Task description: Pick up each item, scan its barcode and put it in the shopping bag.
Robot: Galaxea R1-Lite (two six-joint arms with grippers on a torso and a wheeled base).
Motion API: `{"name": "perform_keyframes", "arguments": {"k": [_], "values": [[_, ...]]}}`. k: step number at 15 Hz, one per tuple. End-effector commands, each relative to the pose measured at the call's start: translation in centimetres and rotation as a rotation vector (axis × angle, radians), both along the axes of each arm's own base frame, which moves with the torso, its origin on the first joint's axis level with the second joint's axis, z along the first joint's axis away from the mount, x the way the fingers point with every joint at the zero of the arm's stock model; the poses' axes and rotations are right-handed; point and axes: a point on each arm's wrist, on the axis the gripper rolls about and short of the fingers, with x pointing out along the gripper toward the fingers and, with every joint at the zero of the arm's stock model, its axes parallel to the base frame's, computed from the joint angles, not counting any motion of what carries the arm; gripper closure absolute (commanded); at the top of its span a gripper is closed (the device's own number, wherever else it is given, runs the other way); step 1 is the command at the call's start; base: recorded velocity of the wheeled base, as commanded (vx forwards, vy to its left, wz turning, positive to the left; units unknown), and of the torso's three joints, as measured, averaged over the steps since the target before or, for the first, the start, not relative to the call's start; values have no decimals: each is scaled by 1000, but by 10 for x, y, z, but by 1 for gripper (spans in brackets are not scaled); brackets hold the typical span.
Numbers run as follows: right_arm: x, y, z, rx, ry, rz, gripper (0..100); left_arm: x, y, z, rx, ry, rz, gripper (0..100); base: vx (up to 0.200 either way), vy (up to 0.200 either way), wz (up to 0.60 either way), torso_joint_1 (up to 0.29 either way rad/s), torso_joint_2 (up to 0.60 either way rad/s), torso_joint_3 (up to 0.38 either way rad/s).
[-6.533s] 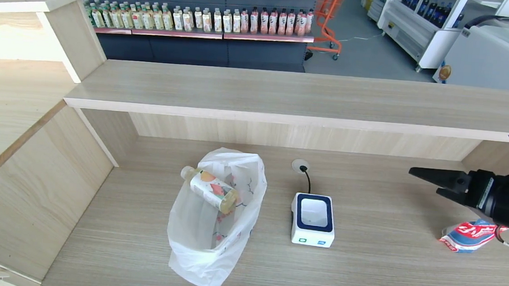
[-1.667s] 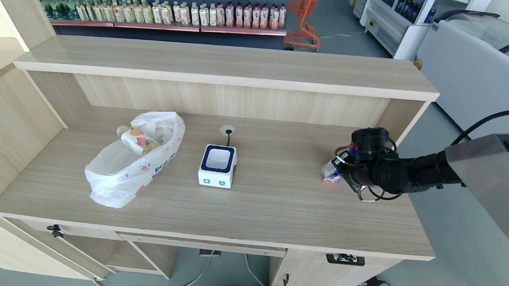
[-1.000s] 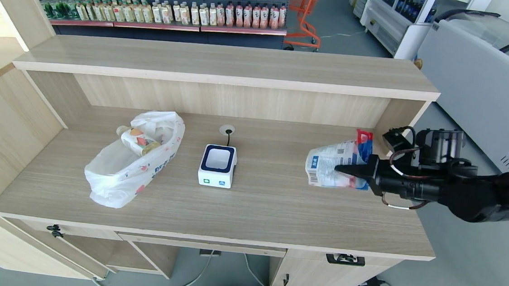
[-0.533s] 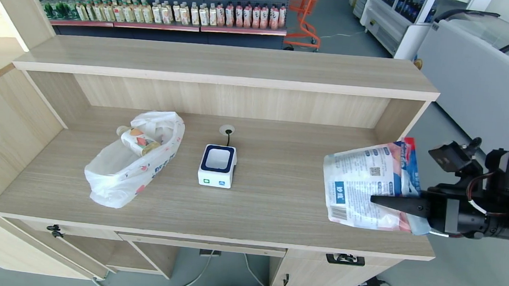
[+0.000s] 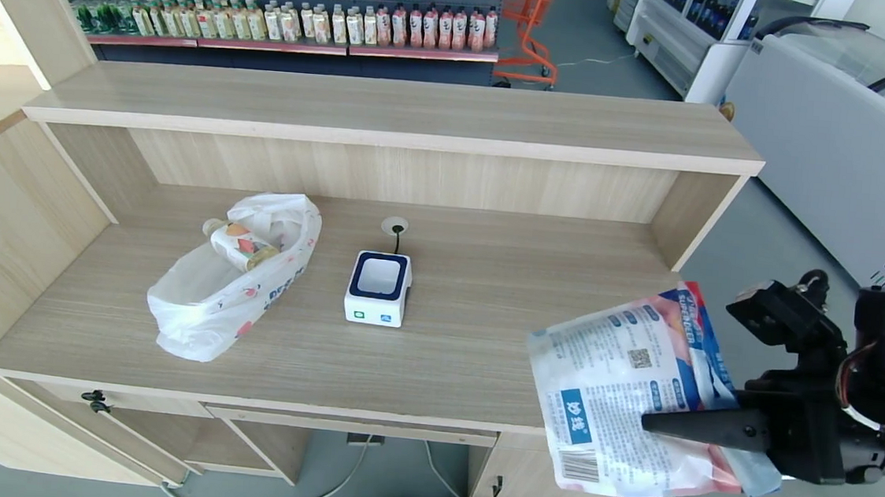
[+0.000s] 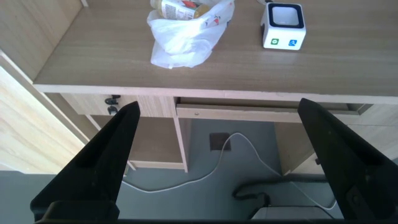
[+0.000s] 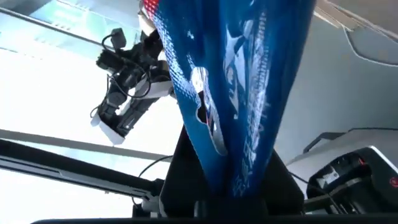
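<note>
The right gripper (image 5: pixel 654 423) pinches a printed packet (image 5: pixel 621 389) above the wooden counter's (image 5: pixel 466 345) front right corner. The left gripper (image 6: pixel 217 106) is spread. The scanner (image 5: pixel 378 288) sits mid-counter, with the shopping bag (image 5: pixel 201 301) to its left and drink shelves (image 5: pixel 286 23) behind.

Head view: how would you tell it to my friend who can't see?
The right claw holds a snack pouch, barcode showing, near the right front corner of the wooden counter. On the counter sit a white scanner and, to its left, a shopping bag holding a bottle.
</note>
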Motion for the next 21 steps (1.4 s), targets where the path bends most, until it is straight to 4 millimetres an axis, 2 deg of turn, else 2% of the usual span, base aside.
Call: {"name": "perform_keyframes", "arguments": {"k": [1,6,21], "values": [[-9,2,4,-2,32,18,100,0,0,0,0,0,0,0,0,0,0,0,0,0],[-18,4,13,10,134,27,100,0,0,0,0,0,0,0,0,0,0,0,0,0],[-28,9,9,-1,167,60,100,0,0,0,0,0,0,0,0,0,0,0,0,0]]}}
